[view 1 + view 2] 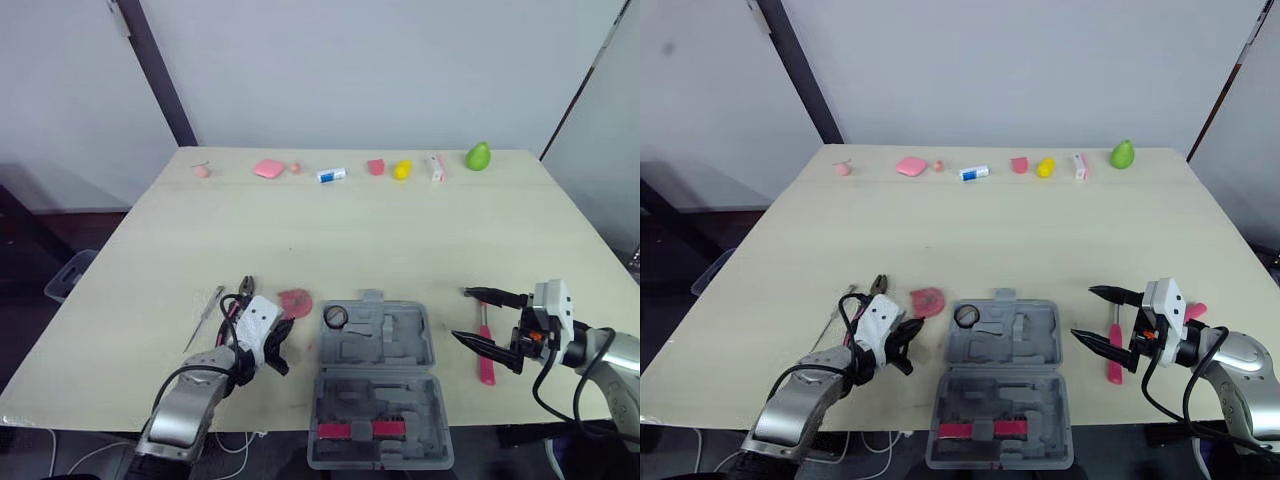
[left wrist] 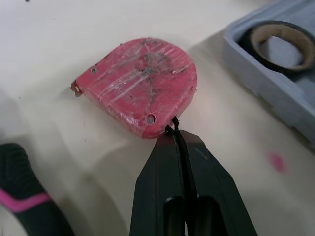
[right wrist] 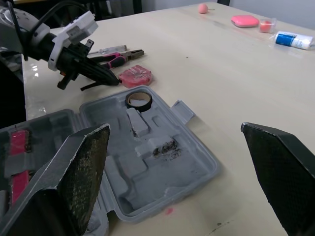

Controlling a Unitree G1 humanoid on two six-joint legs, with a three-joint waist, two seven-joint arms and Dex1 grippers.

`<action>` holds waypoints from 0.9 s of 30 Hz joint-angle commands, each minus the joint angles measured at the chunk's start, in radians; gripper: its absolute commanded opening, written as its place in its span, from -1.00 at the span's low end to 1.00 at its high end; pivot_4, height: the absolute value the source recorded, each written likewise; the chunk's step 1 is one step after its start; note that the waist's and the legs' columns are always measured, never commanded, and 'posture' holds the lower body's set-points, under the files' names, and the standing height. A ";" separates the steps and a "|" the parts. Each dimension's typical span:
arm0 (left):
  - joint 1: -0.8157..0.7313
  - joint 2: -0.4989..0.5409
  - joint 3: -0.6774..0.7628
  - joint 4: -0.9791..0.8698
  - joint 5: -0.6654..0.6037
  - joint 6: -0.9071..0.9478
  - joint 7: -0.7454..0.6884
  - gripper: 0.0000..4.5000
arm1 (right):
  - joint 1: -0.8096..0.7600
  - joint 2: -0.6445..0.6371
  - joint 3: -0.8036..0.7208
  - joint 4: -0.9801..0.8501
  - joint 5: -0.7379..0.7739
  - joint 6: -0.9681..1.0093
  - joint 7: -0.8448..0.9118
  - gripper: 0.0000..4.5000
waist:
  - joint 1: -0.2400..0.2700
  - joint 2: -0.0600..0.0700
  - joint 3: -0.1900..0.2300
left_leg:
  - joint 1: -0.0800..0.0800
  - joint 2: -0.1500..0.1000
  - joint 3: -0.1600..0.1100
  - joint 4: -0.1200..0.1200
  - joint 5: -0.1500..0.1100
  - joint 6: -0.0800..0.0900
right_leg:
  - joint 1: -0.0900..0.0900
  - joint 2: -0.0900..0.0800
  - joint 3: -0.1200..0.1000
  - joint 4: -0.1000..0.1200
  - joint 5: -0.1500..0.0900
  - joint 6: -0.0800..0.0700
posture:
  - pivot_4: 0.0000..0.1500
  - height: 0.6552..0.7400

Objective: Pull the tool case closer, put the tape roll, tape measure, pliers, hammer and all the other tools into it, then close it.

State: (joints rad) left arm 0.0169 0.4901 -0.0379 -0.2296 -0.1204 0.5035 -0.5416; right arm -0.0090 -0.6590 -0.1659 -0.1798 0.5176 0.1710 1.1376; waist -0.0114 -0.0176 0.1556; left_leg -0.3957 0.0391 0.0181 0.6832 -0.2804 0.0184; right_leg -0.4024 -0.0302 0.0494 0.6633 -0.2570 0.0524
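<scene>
We are on the tape measure [image 2: 140, 86] step: our left gripper [image 2: 177, 135] is pinched shut on its thin black cord, with the red body just ahead of it. Next, we judge, it must be carried over the wall of the open tool case [image 1: 400, 350] alongside. Our right gripper [image 1: 461, 315] hangs wide open and empty, just beside the hammer [image 1: 486, 360].

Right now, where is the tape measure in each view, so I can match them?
Left eye view: tape measure on the table, beside the tool case's far-left corner.
Right eye view: tape measure, same spot.
Left wrist view: tape measure just beyond the shut left gripper, which pinches its cord.
Right wrist view: tape measure past the tool case, near the left gripper.
Shared landmark: the tape roll in the case corner nearest it.
</scene>
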 commanded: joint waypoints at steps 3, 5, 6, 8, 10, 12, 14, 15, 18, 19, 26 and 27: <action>0.102 0.057 0.034 -0.157 -0.033 0.036 -0.038 -0.98 | -0.003 -0.040 0.005 -0.080 0.043 0.026 0.045 1.00 | -0.001 0.000 0.000 | 0.000 0.001 0.001 0.000 0.000 0.000 | 0.000 -0.001 0.000 0.000 0.000 0.000 | 1.00 1.00; 0.150 0.084 0.049 -0.197 -0.045 0.041 -0.057 -0.98 | -0.005 -0.049 0.014 -0.105 0.057 0.047 0.055 1.00 | -0.002 0.000 0.000 | 0.000 0.001 0.000 0.000 0.000 0.000 | 0.000 -0.001 0.000 0.000 0.000 0.000 | 1.00 1.00; 0.171 0.095 0.057 -0.211 -0.049 0.043 -0.063 -0.98 | -0.006 -0.052 0.018 -0.115 0.063 0.056 0.058 1.00 | -0.001 0.000 0.000 | 0.000 0.001 0.000 0.000 0.000 0.000 | 0.000 -0.001 0.000 0.000 0.000 0.000 | 1.00 1.00; 0.205 0.115 0.073 -0.227 -0.054 0.040 -0.072 -0.98 | -0.010 -0.058 0.027 -0.132 0.072 0.069 0.060 1.00 | -0.001 0.000 0.000 | 0.000 0.001 0.000 -0.001 0.000 0.000 | 0.000 -0.001 -0.001 0.000 0.000 0.000 | 1.00 1.00; 0.239 0.130 0.095 -0.234 -0.060 0.033 -0.080 -0.98 | -0.022 -0.060 0.038 -0.151 0.077 0.087 0.054 1.00 | 0.000 0.000 0.001 | 0.000 0.001 0.001 0.000 0.000 0.000 | 0.000 -0.001 -0.001 0.000 -0.001 -0.002 | 1.00 1.00; 0.262 0.138 0.107 -0.240 -0.062 0.028 -0.085 -0.98 | -0.031 -0.062 0.046 -0.165 0.079 0.101 0.053 1.00 | 0.000 0.000 0.001 | 0.000 0.001 0.001 0.000 0.000 0.000 | 0.000 -0.002 -0.001 0.000 -0.001 -0.002 | 1.00 1.00; 0.284 0.144 0.112 -0.254 -0.067 0.027 -0.091 -0.98 | -0.036 -0.068 0.053 -0.182 0.085 0.116 0.056 1.00 | 0.000 0.000 0.001 | 0.000 0.001 0.001 0.000 0.000 0.000 | 0.000 -0.002 -0.001 0.000 -0.001 -0.002 | 1.00 1.00; 0.294 0.146 0.112 -0.263 -0.073 0.028 -0.097 -0.98 | -0.039 -0.071 0.056 -0.190 0.088 0.124 0.059 1.00 | 0.001 0.000 0.001 | 0.000 0.001 0.001 0.000 0.000 0.000 | 0.000 -0.002 -0.001 -0.001 -0.001 -0.002 | 1.00 1.00; 0.309 0.148 0.101 -0.282 -0.087 0.035 -0.113 -0.98 | -0.043 -0.084 0.062 -0.199 0.092 0.134 0.068 1.00 | 0.001 0.000 0.001 | 0.000 0.001 0.001 0.000 0.000 0.000 | -0.001 -0.002 -0.001 -0.001 -0.001 -0.002 | 1.00 1.00; 0.310 0.147 0.097 -0.284 -0.090 0.035 -0.115 -0.98 | -0.043 -0.087 0.062 -0.199 0.092 0.134 0.071 1.00 | 0.001 0.000 0.001 | 0.000 0.001 0.001 0.000 0.000 0.000 | -0.001 -0.003 -0.002 -0.001 -0.001 -0.002 | 1.00 1.00; 0.306 0.147 0.080 -0.282 -0.105 0.034 -0.137 -0.98 | -0.038 -0.088 0.061 -0.178 0.081 0.111 0.080 1.00 | 0.000 0.000 0.001 | 0.000 0.001 0.001 0.000 0.000 0.000 | -0.001 -0.002 -0.002 -0.001 -0.002 -0.002 | 1.00 1.00; 0.307 0.148 0.081 -0.283 -0.106 0.034 -0.139 -0.98 | -0.035 -0.087 0.060 -0.174 0.079 0.106 0.082 1.00 | 0.000 0.000 0.001 | 0.000 0.001 0.001 0.000 0.000 0.000 | -0.001 -0.002 -0.002 -0.001 -0.002 -0.002 | 1.00 1.00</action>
State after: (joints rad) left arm 0.3199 0.6318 0.0362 -0.4755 -0.2086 0.5453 -0.6737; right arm -0.0451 -0.7403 -0.0912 -0.3431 0.5885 0.2985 1.2115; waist -0.0111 -0.0178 0.1564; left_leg -0.3956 0.0400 0.0188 0.6827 -0.2805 0.0187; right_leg -0.4029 -0.0323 0.0477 0.6626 -0.2585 0.0501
